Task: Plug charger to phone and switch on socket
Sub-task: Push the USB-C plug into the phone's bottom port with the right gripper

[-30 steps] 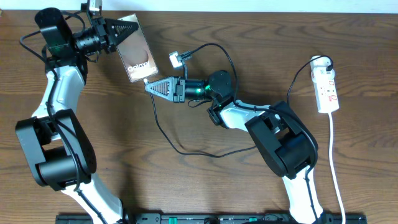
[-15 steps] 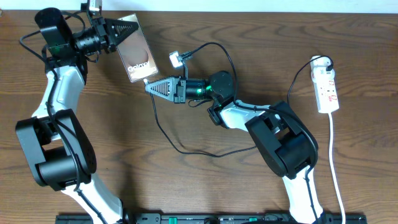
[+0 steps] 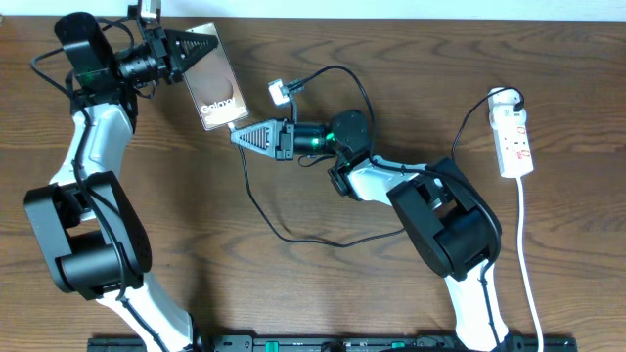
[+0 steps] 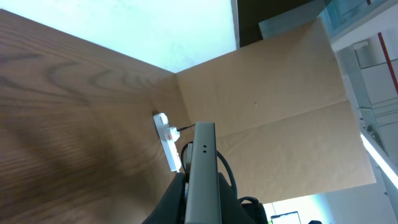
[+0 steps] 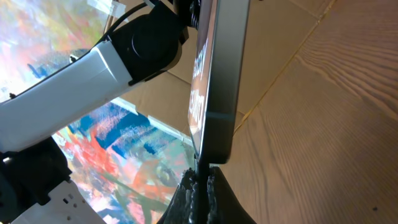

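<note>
My left gripper (image 3: 196, 46) is shut on the phone (image 3: 215, 83) and holds it tilted above the table at the back left; in the left wrist view the phone (image 4: 203, 168) shows edge-on between the fingers. My right gripper (image 3: 238, 136) is shut on the charger's plug tip, which touches the phone's lower edge. In the right wrist view the tip (image 5: 203, 167) meets the phone's end (image 5: 221, 81). The black charger cable (image 3: 293, 235) loops across the table. The white socket (image 3: 514, 137) lies at the far right, also seen in the left wrist view (image 4: 166, 140).
A small white camera (image 3: 276, 94) on the arm sits behind the right gripper. The socket's white cord (image 3: 526, 244) runs toward the front edge. A brown cardboard wall (image 4: 280, 112) stands beyond the table's far side.
</note>
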Action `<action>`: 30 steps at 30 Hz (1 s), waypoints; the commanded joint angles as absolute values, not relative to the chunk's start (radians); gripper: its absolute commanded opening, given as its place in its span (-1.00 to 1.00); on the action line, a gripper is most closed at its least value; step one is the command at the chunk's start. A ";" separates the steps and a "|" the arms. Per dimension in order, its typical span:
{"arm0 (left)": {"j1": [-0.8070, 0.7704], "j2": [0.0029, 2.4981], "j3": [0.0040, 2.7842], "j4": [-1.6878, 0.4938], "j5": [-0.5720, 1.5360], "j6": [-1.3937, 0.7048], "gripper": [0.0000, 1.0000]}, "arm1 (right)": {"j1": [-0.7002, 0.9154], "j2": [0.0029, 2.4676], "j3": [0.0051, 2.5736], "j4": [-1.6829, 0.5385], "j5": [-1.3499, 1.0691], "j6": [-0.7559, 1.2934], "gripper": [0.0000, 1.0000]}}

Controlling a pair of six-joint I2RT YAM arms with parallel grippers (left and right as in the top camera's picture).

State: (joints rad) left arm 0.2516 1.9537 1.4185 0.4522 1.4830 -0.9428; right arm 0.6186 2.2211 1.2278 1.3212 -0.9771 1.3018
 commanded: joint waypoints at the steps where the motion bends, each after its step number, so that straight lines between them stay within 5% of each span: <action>1: 0.252 1.926 1.425 0.458 1.511 -0.949 -0.85 | 0.614 2.230 1.242 1.324 -0.971 1.304 -0.98; 30: 0.231 1.926 1.425 0.458 1.526 -0.948 -0.85 | 0.618 2.230 1.242 1.331 -0.929 1.314 -0.98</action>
